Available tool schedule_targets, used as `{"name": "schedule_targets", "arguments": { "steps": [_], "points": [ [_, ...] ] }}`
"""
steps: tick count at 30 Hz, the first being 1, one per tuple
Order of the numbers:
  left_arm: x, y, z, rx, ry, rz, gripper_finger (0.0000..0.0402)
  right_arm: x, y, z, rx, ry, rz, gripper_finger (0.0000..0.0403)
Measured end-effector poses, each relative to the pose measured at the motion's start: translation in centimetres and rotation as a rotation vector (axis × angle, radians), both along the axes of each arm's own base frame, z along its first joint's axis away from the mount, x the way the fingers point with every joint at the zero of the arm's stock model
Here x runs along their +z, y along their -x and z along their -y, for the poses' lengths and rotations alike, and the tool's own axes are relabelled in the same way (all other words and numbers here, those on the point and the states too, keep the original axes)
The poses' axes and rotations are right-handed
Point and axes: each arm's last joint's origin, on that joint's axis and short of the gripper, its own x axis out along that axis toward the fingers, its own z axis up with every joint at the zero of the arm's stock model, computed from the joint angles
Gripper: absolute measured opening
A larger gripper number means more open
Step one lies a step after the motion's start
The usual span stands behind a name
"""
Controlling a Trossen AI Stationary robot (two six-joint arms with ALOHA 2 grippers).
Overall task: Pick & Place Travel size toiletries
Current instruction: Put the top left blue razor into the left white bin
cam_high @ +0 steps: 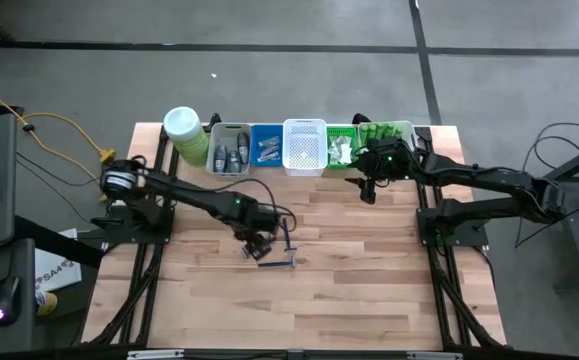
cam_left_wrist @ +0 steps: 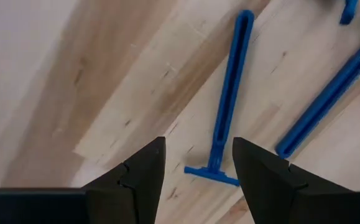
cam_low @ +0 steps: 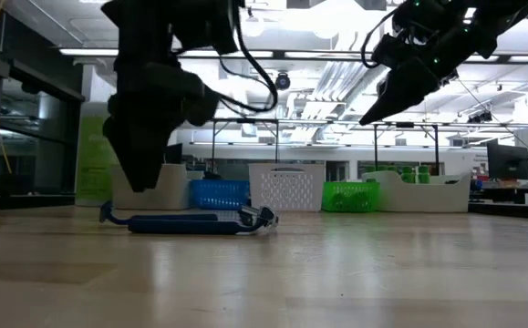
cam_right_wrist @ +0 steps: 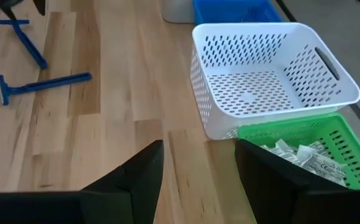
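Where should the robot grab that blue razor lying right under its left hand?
Probably mid-handle. The blue razor lies flat on the table, its long thin handle bare and its crossbar head near the open left gripper. Coming straight down, fingers either side of the handle, looks best; the head is short and awkward.

Wooden table (cam_high: 369, 280), blue razors (cam_high: 281, 255), bins (cam_high: 305, 146)
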Motion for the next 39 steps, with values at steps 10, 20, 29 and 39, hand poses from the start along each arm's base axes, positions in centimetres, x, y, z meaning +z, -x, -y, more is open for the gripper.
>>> {"name": "schedule_targets", "arguments": {
  "steps": [10,20,29,39],
  "points": [
    [-2.1,-1.2,2.1,-0.041,0.018,-0.086,0.0186,-0.2,0.1,-0.1,-0.002,-0.013,-0.02,0.0193],
    [-3.8,-1.2,3.8,-0.125,-0.045,-0.13,0.0186,-0.2,0.1,-0.1,-0.004,-0.015,-0.019,0.0193],
    [-3.8,-1.1,3.7,-0.125,-0.053,-0.145,0.0186,-0.2,0.1,0.0,-0.005,-0.015,-0.018,0.0193],
    [-4.2,-1.0,3.7,-0.143,-0.073,-0.161,0.0142,-0.2,0.1,-0.1,-0.004,-0.015,-0.018,0.0193]
  ]
}}
